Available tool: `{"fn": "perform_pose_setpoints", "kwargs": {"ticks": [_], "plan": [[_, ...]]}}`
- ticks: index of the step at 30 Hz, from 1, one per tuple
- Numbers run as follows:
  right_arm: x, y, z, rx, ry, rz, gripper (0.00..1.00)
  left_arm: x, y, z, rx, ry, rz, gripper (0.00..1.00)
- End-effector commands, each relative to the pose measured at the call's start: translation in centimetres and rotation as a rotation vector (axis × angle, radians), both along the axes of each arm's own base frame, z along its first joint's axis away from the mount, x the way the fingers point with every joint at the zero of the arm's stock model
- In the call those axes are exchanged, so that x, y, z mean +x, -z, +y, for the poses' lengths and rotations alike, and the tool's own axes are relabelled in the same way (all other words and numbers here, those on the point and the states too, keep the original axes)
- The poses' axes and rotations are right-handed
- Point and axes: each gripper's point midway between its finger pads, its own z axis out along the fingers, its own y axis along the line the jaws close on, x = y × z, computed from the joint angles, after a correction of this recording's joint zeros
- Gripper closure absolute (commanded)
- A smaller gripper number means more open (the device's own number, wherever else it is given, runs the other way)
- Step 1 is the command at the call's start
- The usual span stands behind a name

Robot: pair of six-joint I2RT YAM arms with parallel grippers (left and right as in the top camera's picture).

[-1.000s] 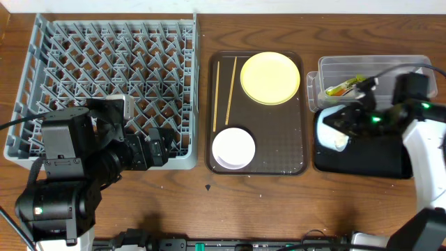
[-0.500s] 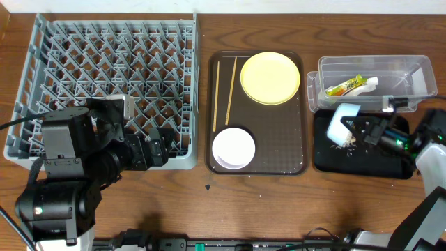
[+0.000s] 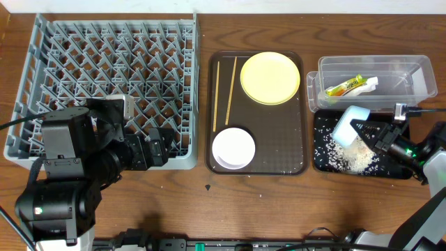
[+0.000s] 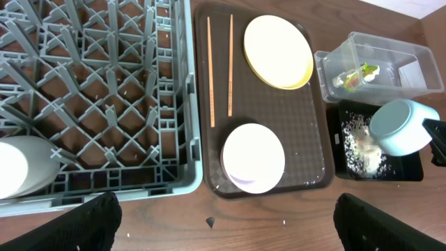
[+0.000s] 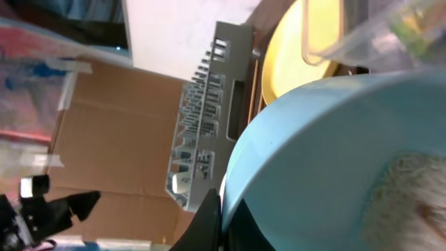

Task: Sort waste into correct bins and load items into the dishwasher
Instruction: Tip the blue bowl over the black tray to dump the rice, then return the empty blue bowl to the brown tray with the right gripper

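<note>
light-blue bowl (image 5: 327,139): cut off by right and bottom edges
white object (image 4: 15,166): in dish rack (image 4: 104,84), cropped at left, kind unclear
snack wrapper (image 3: 345,87): print too small

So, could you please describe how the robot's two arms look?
The left arm is bulky, boxy and black, with a small green light and a thin black cable. The right arm has a white link, black jaws, a green light and a black cable.

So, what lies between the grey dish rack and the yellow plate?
Two wooden chopsticks, lying on the brown tray, seen in the overhead view.
</note>
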Motion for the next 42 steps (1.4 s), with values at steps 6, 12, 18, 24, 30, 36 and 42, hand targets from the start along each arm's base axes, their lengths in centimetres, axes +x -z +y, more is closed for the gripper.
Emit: {"fn": "perform_pose_setpoints", "kwargs": {"ticks": [6,12,18,24,30,36,42], "plan": [[-0.5,-1.5,0.5,0.068,-0.018,-0.069,0.99,0.0,-0.3,-0.3,-0.006,0.017,-0.010,0.02],[-0.4,-1.1,0.4,0.054,-0.014,-0.047,0.99,0.0,-0.3,-0.3,-0.006,0.018,-0.010,0.02],[-0.8,-2.0,0.8,0.050,-0.030,-0.126,0.99,0.0,-0.3,-0.3,-0.006,0.017,-0.010,0.02],[-0.7,0.0,0.3,-0.029,-0.010,-0.019,0.99,0.0,-0.3,-0.3,-0.006,0.018,-0.010,0.02],[-0.8,2.8,-0.7,-0.090,0.049,0.187,0.99,0.0,-0.3,-0.3,-0.006,0.018,-0.010,0.02],[-1.7,-0.6,2.5,-0.039,-0.060,0.099,0.99,0.0,-0.3,-0.3,-0.006,0.017,-0.010,0.02],[-3.3,-0.6,8.0,-0.484,-0.301,0.112,0.99,0.0,-0.3,-0.3,-0.006,0.018,-0.010,0.02]]}}
